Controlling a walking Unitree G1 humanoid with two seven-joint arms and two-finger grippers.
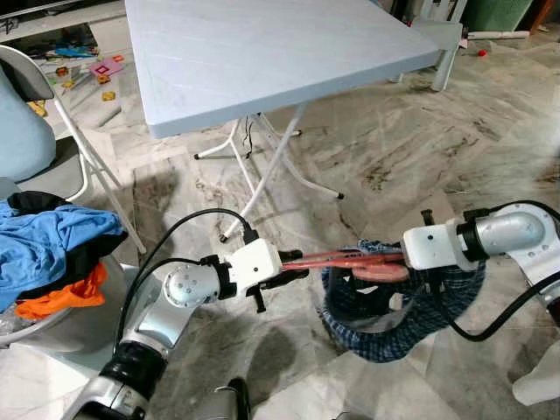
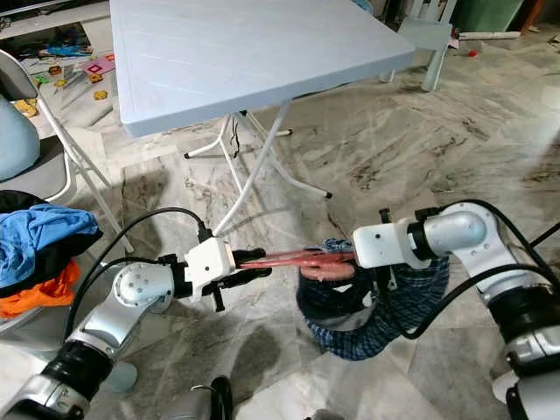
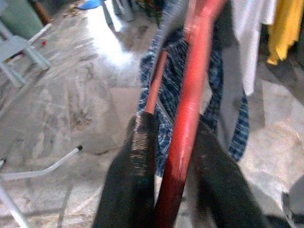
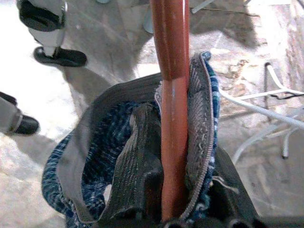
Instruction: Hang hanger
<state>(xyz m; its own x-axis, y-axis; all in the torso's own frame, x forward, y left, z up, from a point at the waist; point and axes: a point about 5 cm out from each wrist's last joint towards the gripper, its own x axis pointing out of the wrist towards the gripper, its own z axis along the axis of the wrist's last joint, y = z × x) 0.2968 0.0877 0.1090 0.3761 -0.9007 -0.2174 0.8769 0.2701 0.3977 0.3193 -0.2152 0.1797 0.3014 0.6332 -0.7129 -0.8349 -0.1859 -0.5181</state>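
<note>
Marble floor runs under a pale folding table (image 1: 262,52), and in front of the table the red hanger (image 1: 337,258) is held level between both arms, a blue checked garment (image 1: 394,324) drooping from its right end. The left gripper (image 3: 175,156) is clamped on the hanger's bar, and the right gripper (image 4: 173,171) pinches bar and cloth together. Judgement: carry it level with both grips firm, keep the garment off the floor, and free one grip only once the hook is seated.
</note>
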